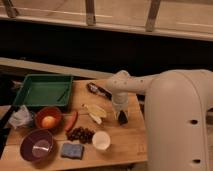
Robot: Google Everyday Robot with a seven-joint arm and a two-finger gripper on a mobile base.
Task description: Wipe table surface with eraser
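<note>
The table surface (131, 140) is a light-brown wooden top. My gripper (122, 117) hangs from the white arm (120, 85) and points straight down right of the table's middle. It is shut on the eraser (123, 119), a small dark block pressed on the wood at its tip. The block lies just right of the yellow fruit slices (95, 112) and below the black-handled utensil (99, 90).
A green tray (44, 91) stands at the back left. In front are an orange bowl (48, 119), a purple bowl (37, 145), a red chili (72, 120), dark grapes (81, 133), a white cup (101, 140) and a blue-grey sponge (72, 150). My white body (182, 125) fills the right.
</note>
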